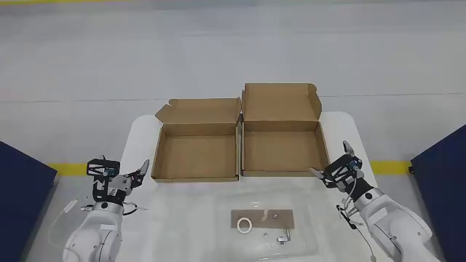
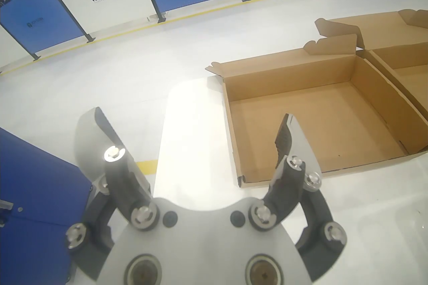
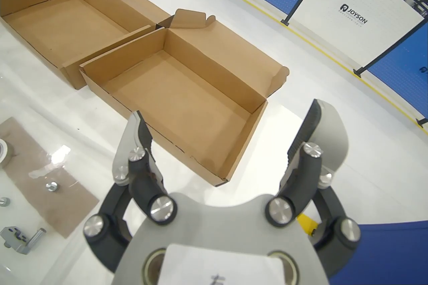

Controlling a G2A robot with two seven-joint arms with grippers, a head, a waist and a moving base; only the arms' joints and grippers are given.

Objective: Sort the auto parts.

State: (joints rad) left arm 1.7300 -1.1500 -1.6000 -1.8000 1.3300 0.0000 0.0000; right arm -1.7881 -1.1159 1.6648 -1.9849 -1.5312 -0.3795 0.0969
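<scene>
Two open, empty cardboard boxes sit side by side at the table's far half, the left box (image 1: 196, 156) (image 2: 317, 119) and the right box (image 1: 282, 149) (image 3: 174, 89). Near the front lies a brown mat (image 1: 262, 220) (image 3: 33, 166) with a white ring (image 1: 245, 225) (image 3: 3, 149) and a small nut (image 1: 264, 218) (image 3: 51, 186) on it. A grey metal bracket (image 1: 284, 238) (image 3: 20, 238) lies just beside the mat. My left gripper (image 1: 124, 167) (image 2: 192, 119) hovers open, left of the left box. My right gripper (image 1: 331, 160) (image 3: 226, 111) hovers open at the right box's near right corner. Both hold nothing.
The white table (image 1: 189, 218) ends close behind the boxes and at both arms' sides. A small screw (image 3: 4, 201) lies off the mat near the bracket. Blue panels (image 1: 22, 182) stand low at either side of the table.
</scene>
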